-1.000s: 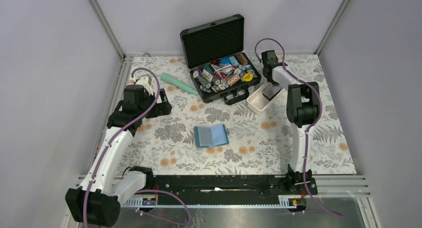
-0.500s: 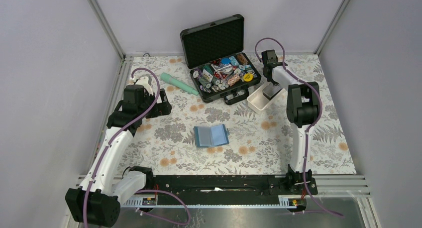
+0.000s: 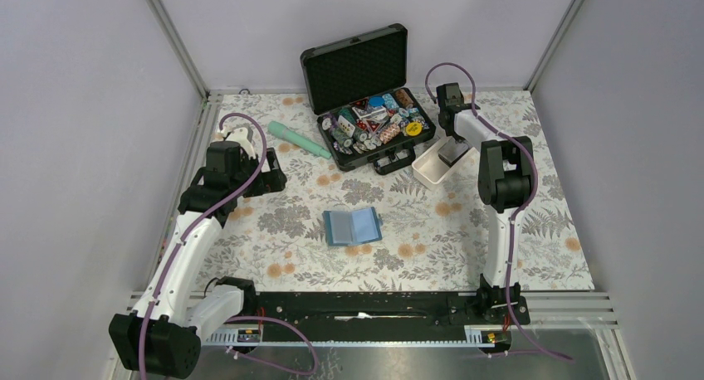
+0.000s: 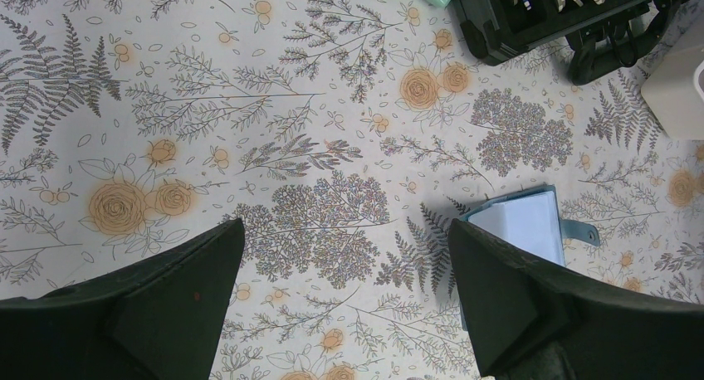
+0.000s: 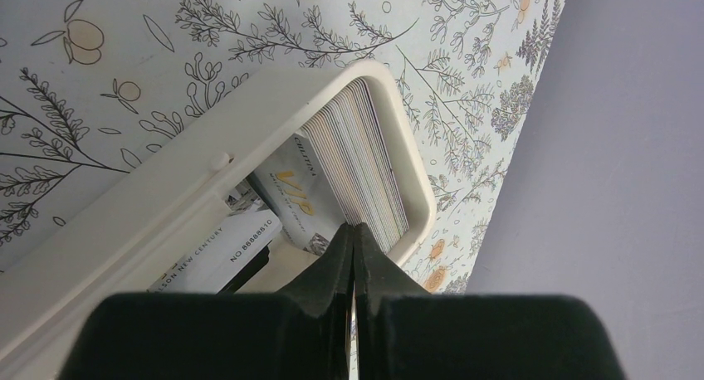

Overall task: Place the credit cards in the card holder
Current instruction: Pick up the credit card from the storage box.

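Observation:
The teal-blue card holder [image 3: 352,226] lies open and flat mid-table, its light blue inside up. It also shows in the left wrist view [image 4: 527,222], beside the right finger. My left gripper [image 3: 267,177] [image 4: 344,231] is open and empty, above the cloth left of the holder. The credit cards [image 5: 365,160] stand as a stack on edge in the white tray [image 5: 249,123] [image 3: 426,172]. My right gripper [image 3: 452,154] [image 5: 354,228] is shut with its tips at that stack. A thin light edge shows between the fingers, like one card pinched.
An open black foam-lined case [image 3: 365,65] full of poker chips stands at the back, just left of the tray. A teal tube [image 3: 299,139] lies left of the case. Loose printed cards [image 5: 216,251] lie in the tray bottom. Grey walls enclose the table.

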Action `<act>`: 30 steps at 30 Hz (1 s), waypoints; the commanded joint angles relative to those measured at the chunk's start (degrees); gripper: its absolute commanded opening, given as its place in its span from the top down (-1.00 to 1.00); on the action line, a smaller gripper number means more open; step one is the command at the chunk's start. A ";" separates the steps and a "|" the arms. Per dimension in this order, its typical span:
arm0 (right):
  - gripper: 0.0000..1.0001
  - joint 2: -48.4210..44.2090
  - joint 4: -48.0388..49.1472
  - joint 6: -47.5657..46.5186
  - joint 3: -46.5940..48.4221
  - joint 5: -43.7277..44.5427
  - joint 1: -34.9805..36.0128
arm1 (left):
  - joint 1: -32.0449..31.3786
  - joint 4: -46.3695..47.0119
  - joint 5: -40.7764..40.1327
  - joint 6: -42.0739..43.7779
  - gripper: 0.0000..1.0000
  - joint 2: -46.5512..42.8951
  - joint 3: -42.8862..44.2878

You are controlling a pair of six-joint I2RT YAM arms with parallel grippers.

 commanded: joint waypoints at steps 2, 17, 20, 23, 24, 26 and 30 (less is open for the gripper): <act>1.00 -3.65 -0.05 0.41 1.19 -0.48 -0.36 | 0.28 2.70 0.67 0.82 -0.97 -1.01 -0.20; -0.01 -6.17 -0.10 1.46 0.30 -1.98 -0.33 | 0.32 2.73 0.54 0.82 -0.97 -1.14 -0.20; -0.37 -5.62 -0.12 0.26 0.25 -2.01 -0.40 | 0.27 2.70 0.51 0.82 -0.98 -1.14 -0.28; -0.64 -4.59 -0.05 -1.37 0.38 -1.83 -0.64 | 0.30 2.70 0.49 0.82 -0.98 -1.08 -0.29; -0.69 -4.31 -0.12 -1.77 0.68 -1.92 -0.81 | 0.28 2.70 0.52 0.90 -0.97 -1.06 -0.29; -0.76 -3.98 -0.09 -2.18 1.27 -2.87 -1.24 | 0.27 2.70 0.50 0.95 -0.97 -0.98 -0.24; -0.84 -3.48 -0.58 -3.48 2.66 -5.57 -2.08 | 0.27 2.75 0.46 0.91 -0.97 -0.80 -0.29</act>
